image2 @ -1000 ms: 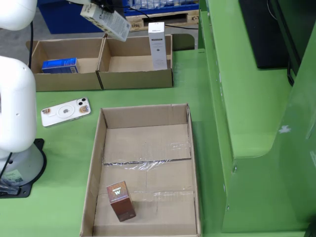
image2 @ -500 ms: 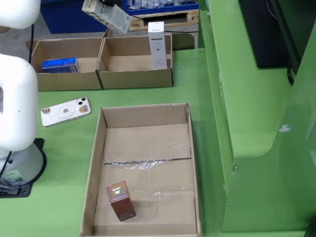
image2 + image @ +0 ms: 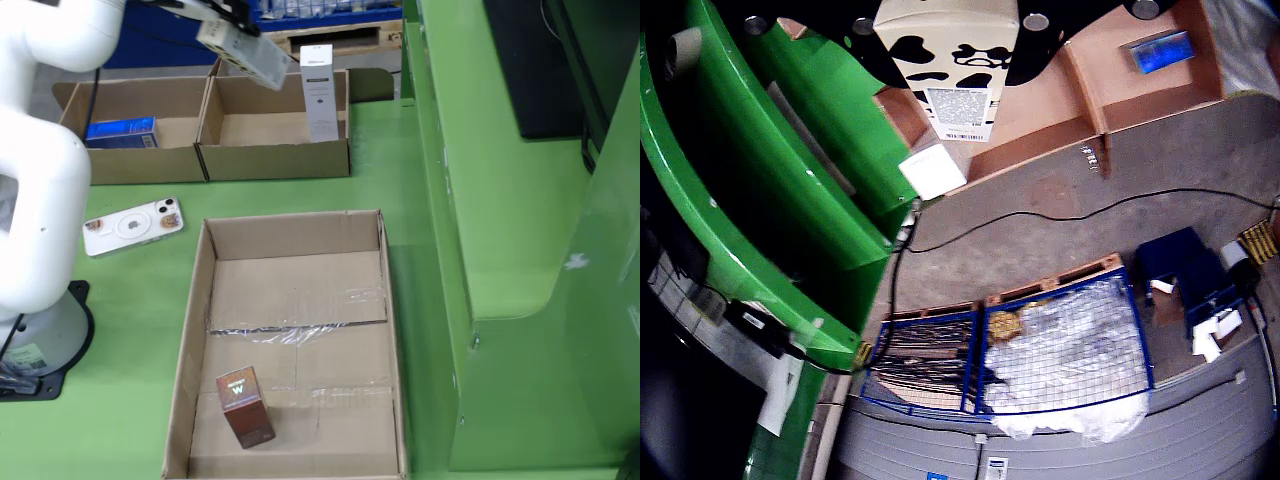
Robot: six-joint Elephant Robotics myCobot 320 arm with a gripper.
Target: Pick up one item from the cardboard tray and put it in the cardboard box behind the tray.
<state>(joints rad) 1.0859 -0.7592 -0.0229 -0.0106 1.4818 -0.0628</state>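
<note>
Gripper [image 3: 225,25] of mine is clamped on the cow-patterned carton [image 3: 245,55], carrying it tilted above the far rim of the right-hand cardboard box [image 3: 275,160] in the fixed view; I hold it high so it clears the white box [image 3: 319,92] standing inside (the wrist view shows only the carton's barcoded end [image 3: 958,85]); one brown box [image 3: 245,407] remains in the tray [image 3: 190,340].

A white "W" shows atop the brown box [image 3: 243,404]; other labels unreadable.
</note>
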